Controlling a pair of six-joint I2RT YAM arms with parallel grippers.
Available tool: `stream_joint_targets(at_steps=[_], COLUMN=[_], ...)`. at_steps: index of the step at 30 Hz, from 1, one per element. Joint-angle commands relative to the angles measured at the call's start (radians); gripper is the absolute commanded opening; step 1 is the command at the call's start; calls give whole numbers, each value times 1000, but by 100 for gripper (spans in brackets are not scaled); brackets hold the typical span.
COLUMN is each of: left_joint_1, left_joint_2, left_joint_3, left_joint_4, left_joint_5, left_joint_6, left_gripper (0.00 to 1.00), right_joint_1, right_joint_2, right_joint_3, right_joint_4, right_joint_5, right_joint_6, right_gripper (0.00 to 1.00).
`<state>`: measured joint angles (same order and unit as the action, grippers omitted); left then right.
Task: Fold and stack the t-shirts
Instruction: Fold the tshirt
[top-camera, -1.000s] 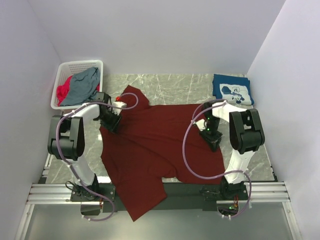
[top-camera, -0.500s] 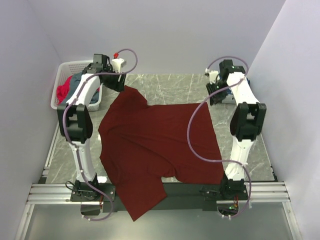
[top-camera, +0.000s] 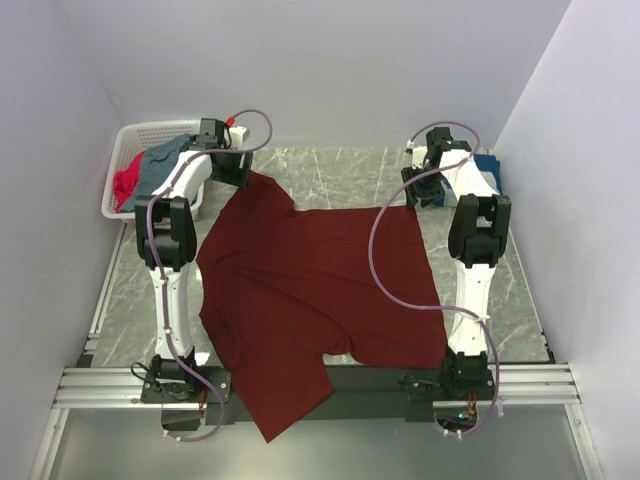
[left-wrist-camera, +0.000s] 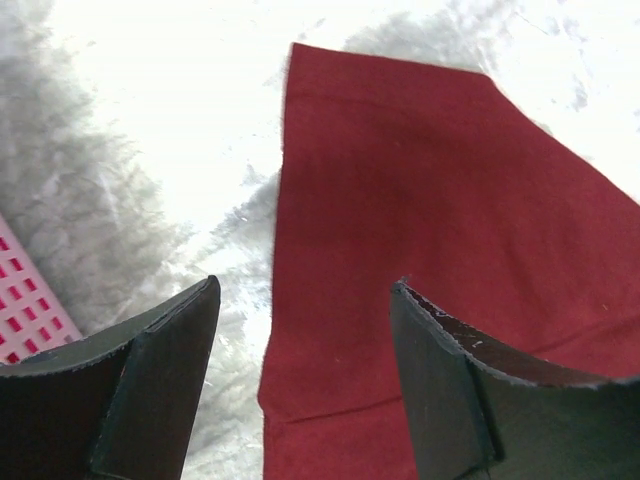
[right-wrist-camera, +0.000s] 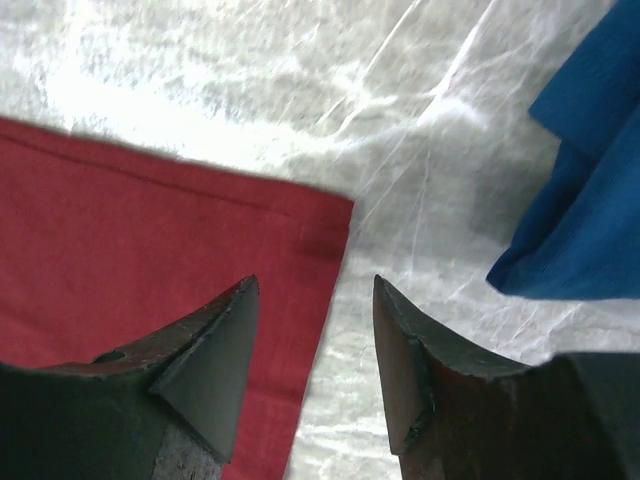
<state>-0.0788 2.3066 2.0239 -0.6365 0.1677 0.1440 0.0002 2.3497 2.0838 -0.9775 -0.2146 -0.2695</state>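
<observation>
**Maroon cloth under open fingers, with trouble close on both sides**

Both my grippers stand well open and hold nothing. My left gripper (left-wrist-camera: 303, 300) hovers over the far-left sleeve (left-wrist-camera: 400, 180) of the maroon t-shirt (top-camera: 310, 290). My right gripper (right-wrist-camera: 315, 300) hangs above the shirt's far-right hem corner (right-wrist-camera: 320, 215). The shirt lies spread across the marble table (top-camera: 340, 170), and its near part droops past the table's front edge.

That overhang worries me most. If I tug or lift the far edge carelessly, I judge the weight of the hanging cloth could drag the whole shirt off the near edge.

On my right, the folded navy t-shirt (right-wrist-camera: 590, 200) sits just beside the hem corner. If I come down a little too far right, I could pinch blue cloth with the red or knock the fold apart.

On my left, the basket (top-camera: 150, 130) holding the grey-blue t-shirt (top-camera: 165, 165) and the pink t-shirt (top-camera: 125, 185) is near. A wide swing there could bump it.

The sleeve's edge runs between my left fingers rather than squarely under them, so closing now might catch only a sliver that slips out. If my two grips are uneven, the fold would come out skewed.
</observation>
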Motion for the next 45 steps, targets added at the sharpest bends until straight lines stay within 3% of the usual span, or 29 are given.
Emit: stream_joint_targets(at_steps=[1, 15, 26, 32, 36, 39, 45], left_joint_1=[1, 4, 19, 25, 24, 24, 24], left_joint_2=[16, -4, -39, -3, 74, 138, 189], left_joint_3=[58, -31, -88, -42, 103, 195, 219], left_joint_4=[8, 9, -5, 5, -6, -12, 66], left_joint_5=[-54, -37, -33, -43, -25, 7, 41], left_joint_6=[-17, -7, -4, 2, -3, -12, -35], left_gripper=[73, 71, 70, 72, 71, 70, 71], right_joint_1=[6, 6, 11, 12, 11, 11, 11], right_joint_2=[2, 66, 151, 149, 146, 137, 115], right_joint_3=[-5, 13, 143, 144, 140, 124, 102], right_joint_4=[71, 65, 10, 0, -1, 11, 37], right_joint_5=[20, -3, -26, -29, -26, -19, -6], right_joint_6=[16, 16, 44, 30, 16, 10, 7], right_gripper=[57, 53, 48, 22, 0, 0, 0])
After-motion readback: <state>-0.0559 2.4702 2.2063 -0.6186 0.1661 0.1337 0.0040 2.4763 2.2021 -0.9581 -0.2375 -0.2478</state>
